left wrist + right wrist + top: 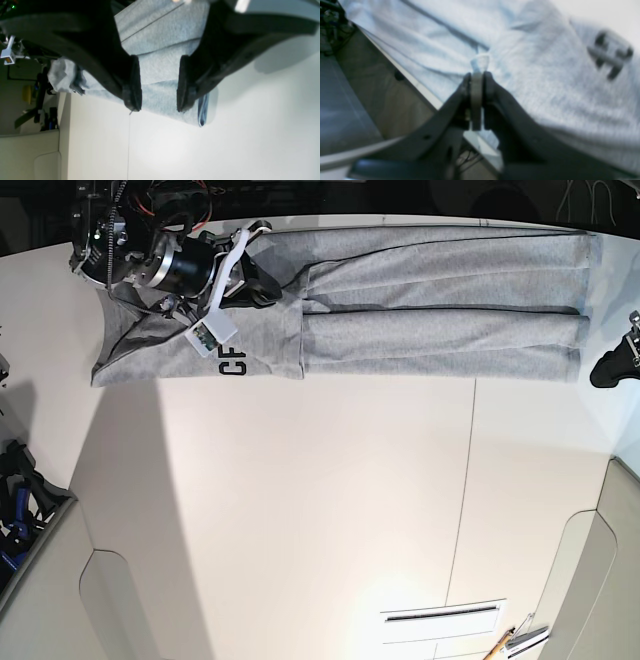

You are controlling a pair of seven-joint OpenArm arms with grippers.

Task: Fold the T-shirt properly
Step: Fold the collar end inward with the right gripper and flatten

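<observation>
T-shirt (400, 320) lies folded lengthwise, grey, lettering showing.

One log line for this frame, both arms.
T-shirt: long strip on table | right gripper: shut, above T-shirt | left gripper: open, above shirt end

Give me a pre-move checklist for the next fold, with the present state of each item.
1. Right gripper shut on the T-shirt: not ok, no cloth sits between its fingers in the right wrist view.
2. Left gripper holding cloth: not ok, its jaws are open with cloth showing in the gap.
3. Shirt folded lengthwise into a long band: ok in the base view.
4. Black lettering tucked inside: not ok, it shows on the flap under the right arm.
5. Shirt fully on the table: cannot tell, the far edge is hidden by the arm.
</observation>
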